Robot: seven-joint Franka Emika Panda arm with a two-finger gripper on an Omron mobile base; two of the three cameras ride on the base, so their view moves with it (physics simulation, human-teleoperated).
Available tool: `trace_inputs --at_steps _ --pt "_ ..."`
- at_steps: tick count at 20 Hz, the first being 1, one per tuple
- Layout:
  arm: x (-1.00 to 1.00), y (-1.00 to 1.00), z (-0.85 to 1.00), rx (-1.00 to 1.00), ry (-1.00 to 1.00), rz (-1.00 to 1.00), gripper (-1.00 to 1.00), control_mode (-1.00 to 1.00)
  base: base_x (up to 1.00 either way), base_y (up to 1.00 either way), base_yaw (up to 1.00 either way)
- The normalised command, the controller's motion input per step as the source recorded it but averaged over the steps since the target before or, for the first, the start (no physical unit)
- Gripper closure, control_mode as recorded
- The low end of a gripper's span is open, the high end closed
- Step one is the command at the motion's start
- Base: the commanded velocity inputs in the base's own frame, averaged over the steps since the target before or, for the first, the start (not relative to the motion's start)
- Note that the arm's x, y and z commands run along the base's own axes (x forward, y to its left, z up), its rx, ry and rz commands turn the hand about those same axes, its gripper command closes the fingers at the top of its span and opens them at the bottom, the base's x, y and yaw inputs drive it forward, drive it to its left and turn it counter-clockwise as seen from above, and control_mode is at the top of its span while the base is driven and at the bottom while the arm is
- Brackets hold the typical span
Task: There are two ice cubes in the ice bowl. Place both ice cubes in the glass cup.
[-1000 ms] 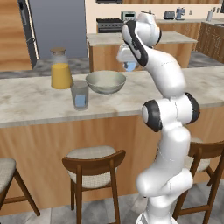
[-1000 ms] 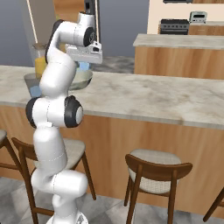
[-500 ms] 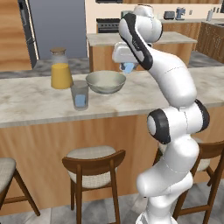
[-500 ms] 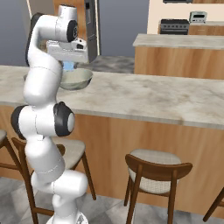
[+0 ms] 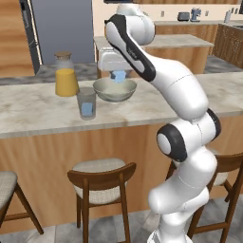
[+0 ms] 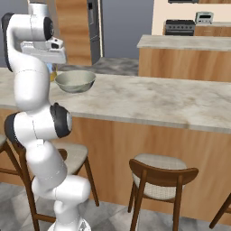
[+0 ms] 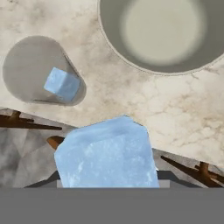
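Pale blue and translucent, one ice cube (image 7: 107,153) sits pinched between the fingers (image 5: 118,76), which close on it from either side; in the hand view it looms large at the bottom, covering the finger tips so that they themselves cannot be made out. In the left base view the same cube (image 5: 119,76) hangs just under the white hand, held in the air in line with the ice bowl (image 5: 114,89), but not over it: it is off to the bowl's side, toward the counter's front. From the hand camera, the bowl (image 7: 131,52) lies beyond the held cube and to one side, its pale grey-green hollow bare. The glass cup (image 5: 87,103) stands upright on the counter (image 5: 142,107) just beside the bowl, on its left in the left base view and nearer the counter's front edge; the two look close but whether they touch cannot be told. The second ice cube (image 7: 62,83) lies at the bottom of the cup (image 7: 30,65), and shows as a blue patch low in the glass (image 5: 87,109) from the left base camera. Behind the cup, a lidded jar of orange juice (image 5: 66,76) stands on the counter. In the right base view the bowl (image 6: 75,81) rests on the marbled counter (image 6: 149,99) near the arm. Wooden stools (image 5: 100,182) stand below the counter's front.
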Motion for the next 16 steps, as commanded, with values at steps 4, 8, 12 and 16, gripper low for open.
trace_inputs --at_steps 4,8,12,16 --pt "0.00 0.36 -0.03 -0.13 0.10 0.00 1.00 -1.00 0.00 0.00 0.00" --pt "0.00 0.01 -0.34 -0.09 0.01 0.03 1.00 -1.00 0.00 0.00 0.00" --pt "-0.02 0.00 -0.32 0.00 -0.06 0.03 1.00 -1.00 0.00 0.00 0.00" --pt "-0.06 0.01 -0.06 0.03 -0.12 0.00 1.00 -1.00 0.00 0.00 0.00"
